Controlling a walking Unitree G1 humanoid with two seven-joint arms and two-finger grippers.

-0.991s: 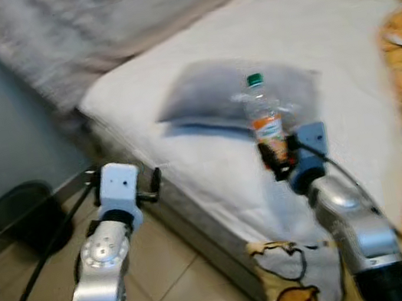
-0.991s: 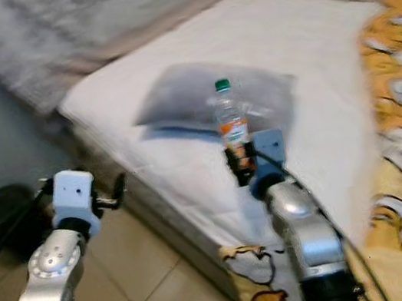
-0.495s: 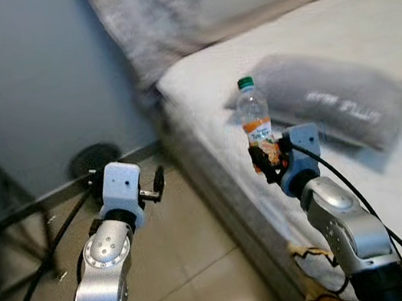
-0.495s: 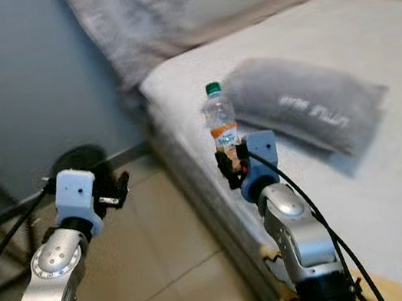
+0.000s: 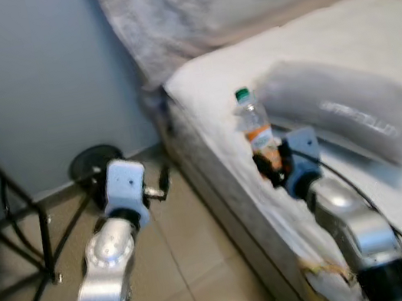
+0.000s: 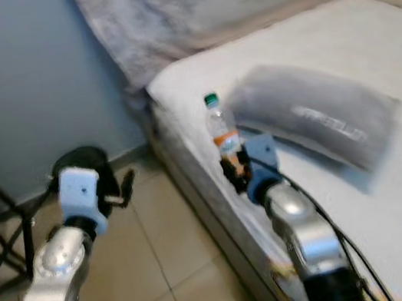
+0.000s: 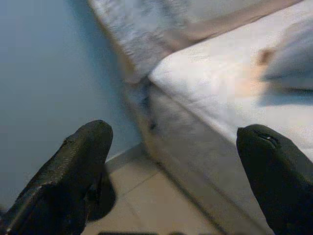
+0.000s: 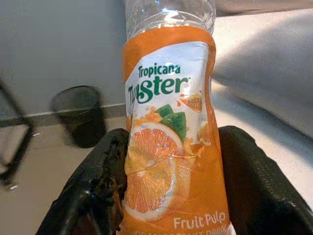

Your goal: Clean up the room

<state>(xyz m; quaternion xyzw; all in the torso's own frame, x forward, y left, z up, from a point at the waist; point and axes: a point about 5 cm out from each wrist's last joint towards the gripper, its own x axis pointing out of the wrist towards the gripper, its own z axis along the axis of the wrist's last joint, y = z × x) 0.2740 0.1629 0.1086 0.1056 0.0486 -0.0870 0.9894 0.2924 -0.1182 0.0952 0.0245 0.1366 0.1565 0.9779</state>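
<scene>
One orange-labelled bottle point(image 5: 257, 130) (green cap, upright) gripped by right tool point(image 5: 274, 166) above the bed point(image 5: 307, 46); left tool point(image 7: 171, 161) spread wide, empty.

Head pair: looking forward and down from above both arms, toward bed point(image 5: 213, 86) edge, tiled floor point(image 5: 192, 277) and blue-grey wall point(image 5: 25, 80). Nearly identical scene in both eyes, slightly offset sideways; some blur.

Left wrist: looking out between spread black fingers point(image 7: 73, 171), low, toward mattress corner, wall and floor. Shares bed corner with head pair.

Right wrist: very close on bottle point(image 8: 171, 142) label between fingers; black bin point(image 8: 80, 115) and grey pillow point(image 8: 264, 78) behind, also seen from head.
</scene>
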